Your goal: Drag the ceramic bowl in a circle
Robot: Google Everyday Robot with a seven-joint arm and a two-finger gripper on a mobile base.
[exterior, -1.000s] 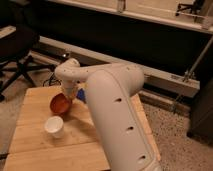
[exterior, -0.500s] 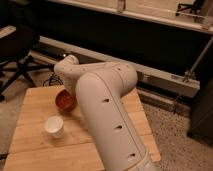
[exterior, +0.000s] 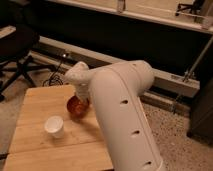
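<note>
The ceramic bowl (exterior: 74, 106), small, glossy and orange-red, sits on the wooden table (exterior: 35, 102) near its back middle part. My gripper (exterior: 84, 102) reaches down from the white wrist onto the bowl's right rim and looks shut on it. The thick white arm sweeps in from the lower right and hides the right side of the table and part of the bowl.
A white paper cup (exterior: 54, 126) stands upright on the table to the front left of the bowl. A dark office chair (exterior: 15, 50) stands on the floor at the left. Cables (exterior: 52, 80) lie behind the table, and a long metal rail (exterior: 170, 80) runs along the dark wall.
The bowl and the gripper have moved together to the right and a little toward the front. The cup has stayed where it was.
</note>
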